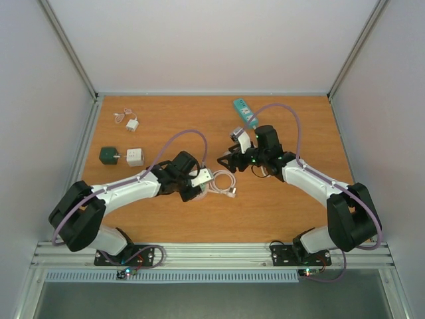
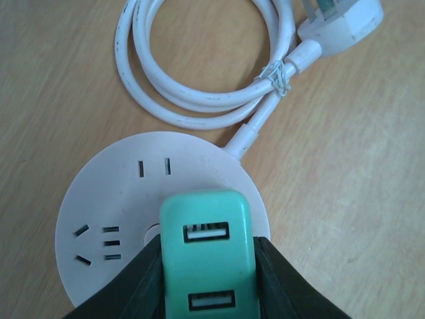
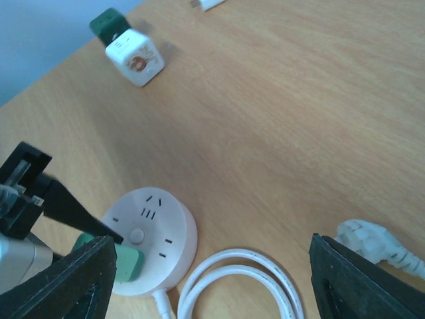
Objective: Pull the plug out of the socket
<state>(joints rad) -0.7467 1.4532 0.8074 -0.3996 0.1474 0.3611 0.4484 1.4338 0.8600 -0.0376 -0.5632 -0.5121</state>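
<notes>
Where the round white socket (image 2: 119, 186) lies on the wooden table (image 2: 358, 199), the mint-green plug (image 2: 206, 229) sits on it at its rim. The left gripper (image 2: 207, 272) is clenched on that plug, a dark finger pressed to each side. Beyond the socket, its white cable (image 2: 199, 100) lies coiled and tied. The right gripper (image 3: 216, 282) hangs released near the socket, above the cable, grasping nothing.
</notes>
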